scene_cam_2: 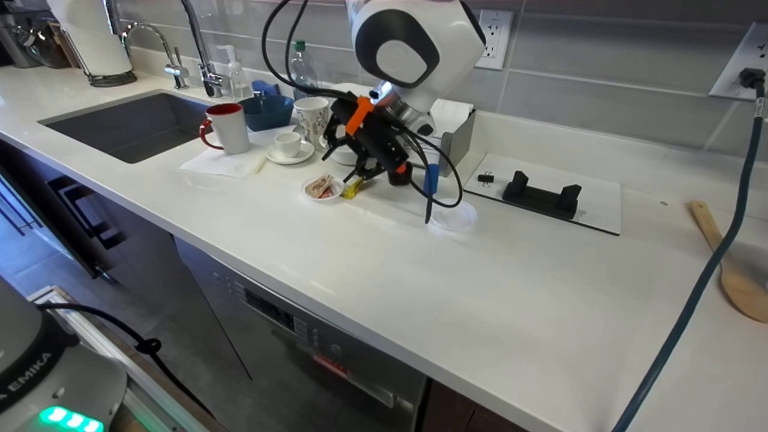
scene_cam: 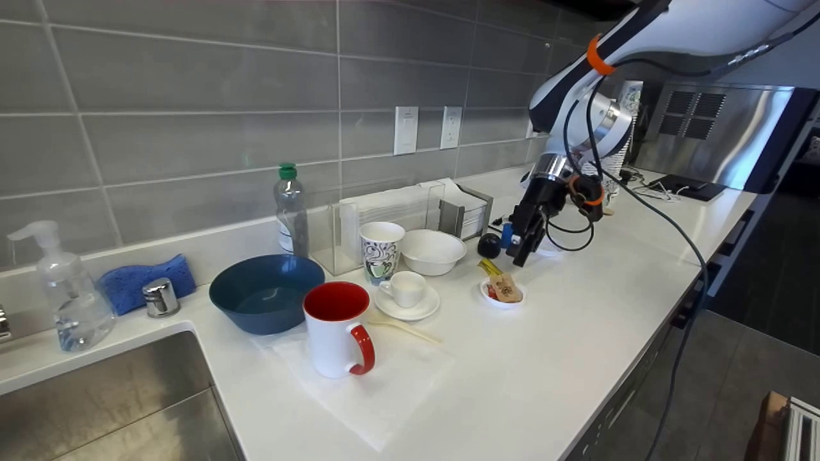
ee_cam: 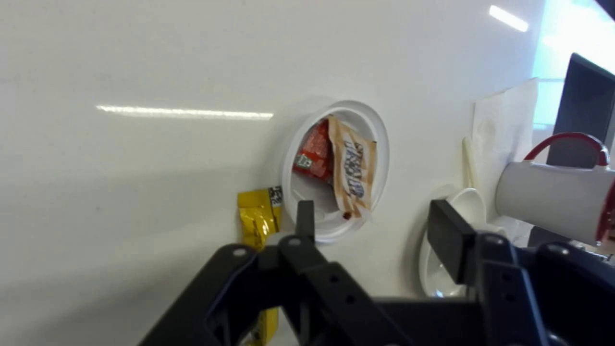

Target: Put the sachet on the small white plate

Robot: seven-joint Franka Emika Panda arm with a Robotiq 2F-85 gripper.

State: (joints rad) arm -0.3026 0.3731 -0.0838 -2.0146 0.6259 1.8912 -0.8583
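The small white plate point(ee_cam: 312, 193) lies on the counter with a red sachet point(ee_cam: 317, 151) and a brown paper sachet point(ee_cam: 353, 166) in it. It also shows in both exterior views point(scene_cam: 505, 305) point(scene_cam_2: 324, 200). A yellow sachet point(ee_cam: 259, 218) lies on the counter beside the plate's rim, partly hidden by a finger in the wrist view. It shows in both exterior views point(scene_cam: 490, 267) point(scene_cam_2: 353, 188). My gripper point(ee_cam: 374, 223) is open and empty, above the counter near the plate and the yellow sachet. It also shows in both exterior views point(scene_cam: 520, 255) point(scene_cam_2: 353, 171).
A small cup point(scene_cam: 407, 288) on a white saucer point(scene_cam: 410, 312), a deeper white bowl point(scene_cam: 434, 251), a patterned paper cup point(scene_cam: 381, 250), a red-and-white mug point(scene_cam: 336, 333) and a blue bowl point(scene_cam: 266, 298) stand nearby. A round black object point(scene_cam: 489, 245) and a clear lid point(scene_cam_2: 454, 216) are close to the arm.
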